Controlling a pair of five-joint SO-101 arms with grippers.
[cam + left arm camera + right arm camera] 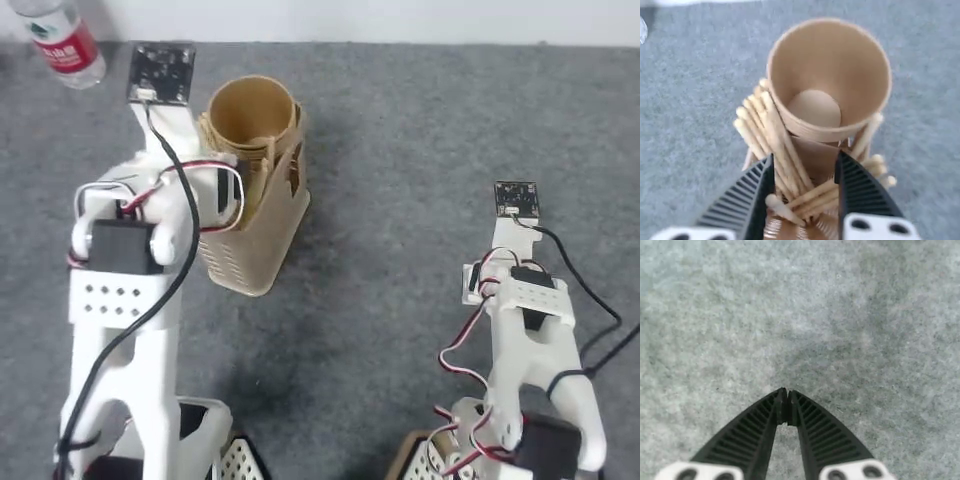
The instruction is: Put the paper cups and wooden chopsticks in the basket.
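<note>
Basket (250, 250): upper left of the high view, on grey mat (420, 150), looks tilted. Light and tippy, so best steadied at the rim.
Paper cup (827, 80): upright in basket. Light and crushable, so best pinched gently at the rim.
Left gripper (805, 185): jaws spread wide, astride the chopsticks (767, 130).
Right gripper (786, 410): pinched closed, empty, over mat.
Chopsticks: bundled beside cup. Stiff, thin, likely slippery.

Tan paper cup (827, 95) upright among wooden chopsticks (771, 134) inside beige basket (250, 255).
</note>
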